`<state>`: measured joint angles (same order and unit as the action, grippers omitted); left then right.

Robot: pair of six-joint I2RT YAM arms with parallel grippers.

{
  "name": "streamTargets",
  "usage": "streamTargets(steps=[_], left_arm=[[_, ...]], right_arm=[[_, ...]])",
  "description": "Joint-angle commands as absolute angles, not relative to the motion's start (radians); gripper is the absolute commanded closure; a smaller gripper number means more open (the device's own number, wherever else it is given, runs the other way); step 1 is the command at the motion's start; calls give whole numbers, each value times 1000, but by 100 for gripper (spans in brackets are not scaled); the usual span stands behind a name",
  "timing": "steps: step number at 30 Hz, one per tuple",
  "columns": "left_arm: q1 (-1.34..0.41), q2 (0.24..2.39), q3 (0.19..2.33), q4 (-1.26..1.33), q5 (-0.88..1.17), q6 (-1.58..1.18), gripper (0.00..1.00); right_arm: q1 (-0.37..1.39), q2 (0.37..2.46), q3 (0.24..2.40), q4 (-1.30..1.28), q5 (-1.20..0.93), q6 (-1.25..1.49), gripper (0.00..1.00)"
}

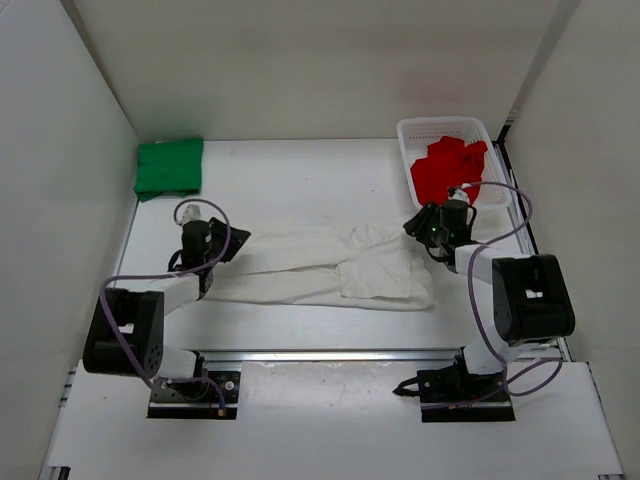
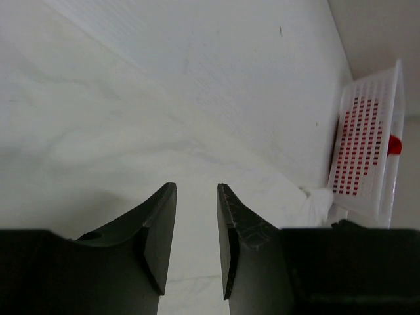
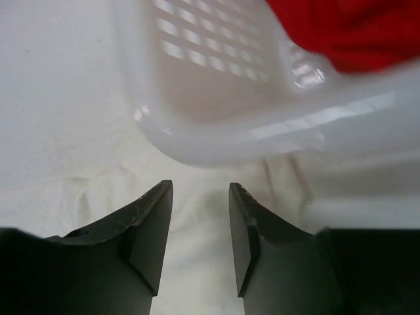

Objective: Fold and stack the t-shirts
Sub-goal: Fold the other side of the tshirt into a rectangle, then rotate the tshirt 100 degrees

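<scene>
White t-shirt [image 1: 320, 272] lies stretched across mid-frame, a spread claw at each end.
Left gripper [image 1: 235, 243] and right gripper [image 1: 418, 226] pinch nothing; green t-shirt [image 1: 168, 167] sits folded upper left, red t-shirt [image 1: 447, 165] in the basket [image 1: 440, 123] upper right.

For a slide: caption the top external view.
Left gripper and right gripper flank white t-shirt; green t-shirt folded, red t-shirt in basket.

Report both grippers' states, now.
Left gripper: open, jaws apart over the white t-shirt, nothing gripped.
Right gripper: open, jaws apart above the same shirt, holding nothing.
</scene>
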<state>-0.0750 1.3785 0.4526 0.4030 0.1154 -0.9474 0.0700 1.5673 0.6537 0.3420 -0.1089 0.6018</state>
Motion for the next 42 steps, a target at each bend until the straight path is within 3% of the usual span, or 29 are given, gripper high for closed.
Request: streamTargets(steps=[1,12,14,16,19,33,34,36,38,42], left_arm=[[-149,1458,546,377,116,-899,58],[-83,1643,581,434,224,-946,59],[-52,1652,571,448,244,-960,59],[-2,1661,551,468,279,-1000,59],[83,1652,503,492,284,-1031,61],[164,1513,405,511,207,-1088,60],[157,1490,402,509,209,-1089,60],[140,1468,413,502,202,-1082,60],[103,1428,437,471,210,-1056,59],[40,1350,501,396,218,-997,58]], right_arm=[[104,1621,750,350,-38,523,61],[118,1753,845,272,95,500,61],[107,1770,860,258,91,500,69],[101,1766,870,233,113,509,90],[86,1763,864,199,124,529,100],[46,1701,837,150,123,584,100],[51,1695,838,159,120,587,97],[60,1668,821,184,95,586,77],[78,1625,819,172,89,591,66],[130,1505,775,146,121,578,59]])
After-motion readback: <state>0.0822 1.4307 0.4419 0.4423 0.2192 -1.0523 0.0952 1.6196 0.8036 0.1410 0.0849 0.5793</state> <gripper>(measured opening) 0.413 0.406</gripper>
